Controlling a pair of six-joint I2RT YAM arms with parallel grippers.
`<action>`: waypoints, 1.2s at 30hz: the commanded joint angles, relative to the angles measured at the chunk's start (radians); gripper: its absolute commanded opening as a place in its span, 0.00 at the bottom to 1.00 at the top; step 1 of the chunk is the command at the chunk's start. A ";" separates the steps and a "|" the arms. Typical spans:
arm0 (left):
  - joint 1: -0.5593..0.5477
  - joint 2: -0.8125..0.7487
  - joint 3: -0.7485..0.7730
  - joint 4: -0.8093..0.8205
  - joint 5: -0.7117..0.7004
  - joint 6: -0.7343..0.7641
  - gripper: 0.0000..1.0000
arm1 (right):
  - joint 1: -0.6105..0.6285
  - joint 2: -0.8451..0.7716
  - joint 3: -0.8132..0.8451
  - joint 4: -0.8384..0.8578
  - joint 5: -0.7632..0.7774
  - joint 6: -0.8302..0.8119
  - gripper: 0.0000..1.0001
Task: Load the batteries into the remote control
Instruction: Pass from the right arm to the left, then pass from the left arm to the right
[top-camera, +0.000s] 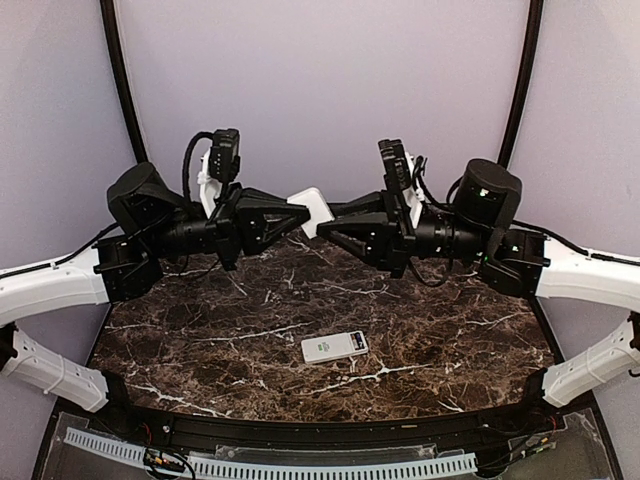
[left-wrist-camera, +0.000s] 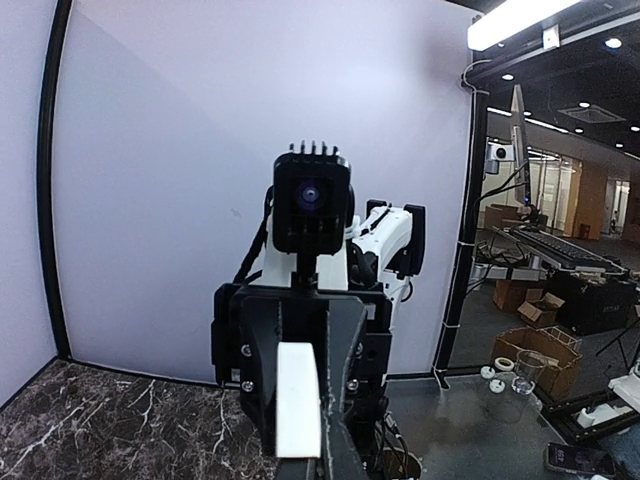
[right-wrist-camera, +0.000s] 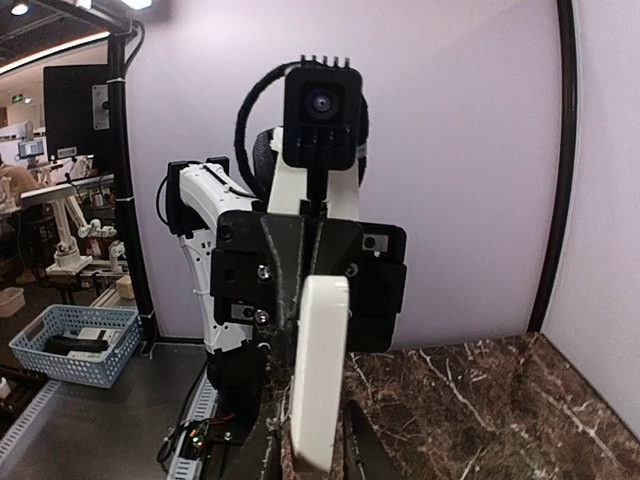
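Dark marble counter (top-camera: 200, 340) is where the remote control (top-camera: 335, 347) is left lying flat, front and middle (nothing touching it). Well above it, a small flat white piece (top-camera: 312, 208) is pinched by the left hand (top-camera: 298, 215), the right hand (top-camera: 328, 226) opening around it.

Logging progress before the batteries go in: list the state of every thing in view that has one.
remote control: lying flat on the table, nothing touching it.
white flat piece: in the air, gripped by the left end effector only.
left end effector: shut on the white flat piece.
right end effector: opening around the white flat piece.
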 joint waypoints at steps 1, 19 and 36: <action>-0.002 -0.056 0.001 -0.151 -0.114 -0.014 0.00 | -0.005 -0.060 0.018 -0.170 0.063 -0.156 0.44; 0.084 0.155 0.214 -0.528 0.037 -0.231 0.00 | 0.004 0.003 0.117 -0.521 0.296 -1.020 0.99; 0.086 0.165 0.224 -0.536 0.056 -0.222 0.00 | 0.003 0.043 0.120 -0.486 0.301 -1.081 0.75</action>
